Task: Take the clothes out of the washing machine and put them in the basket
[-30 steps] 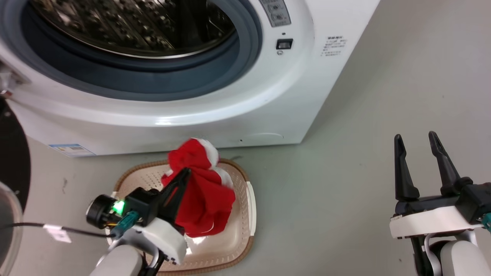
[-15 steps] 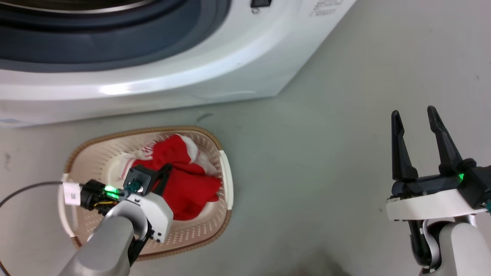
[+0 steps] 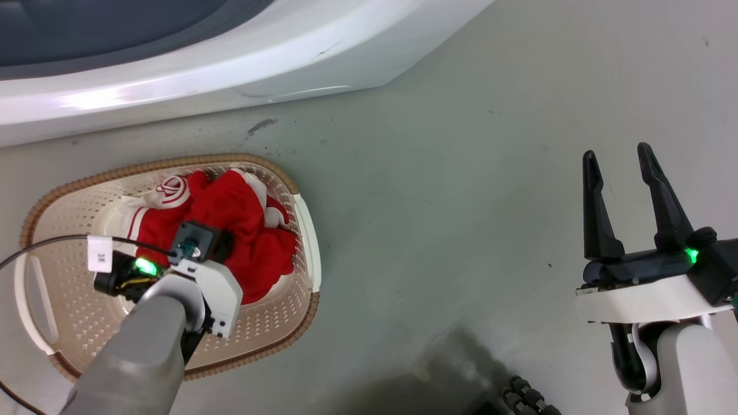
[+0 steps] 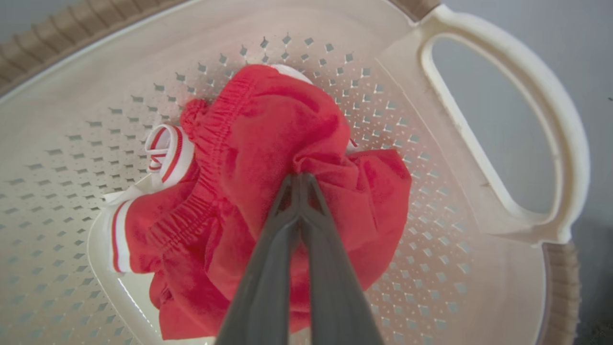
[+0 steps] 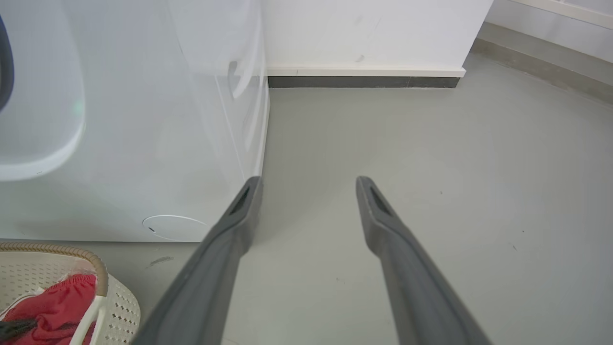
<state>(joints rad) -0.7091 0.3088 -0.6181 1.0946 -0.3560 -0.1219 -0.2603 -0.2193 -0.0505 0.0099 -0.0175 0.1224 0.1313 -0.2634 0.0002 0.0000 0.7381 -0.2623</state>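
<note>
Fingers: L gripper (image 4: 299, 178) pinching red clothes (image 4: 268, 124) inside basket (image 4: 96, 81); R gripper (image 3: 616, 152) spread apart above floor (image 3: 432, 202).

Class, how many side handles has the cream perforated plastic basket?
2. One handle beside the red fabric clothes; the other handle at the basket's opposite end, head view's left.

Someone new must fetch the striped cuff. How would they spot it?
Find the white washing machine; the cream basket sits on the floor before it. Among the red clothes inside, the cuff is the striped trim curled into a ring.
</note>
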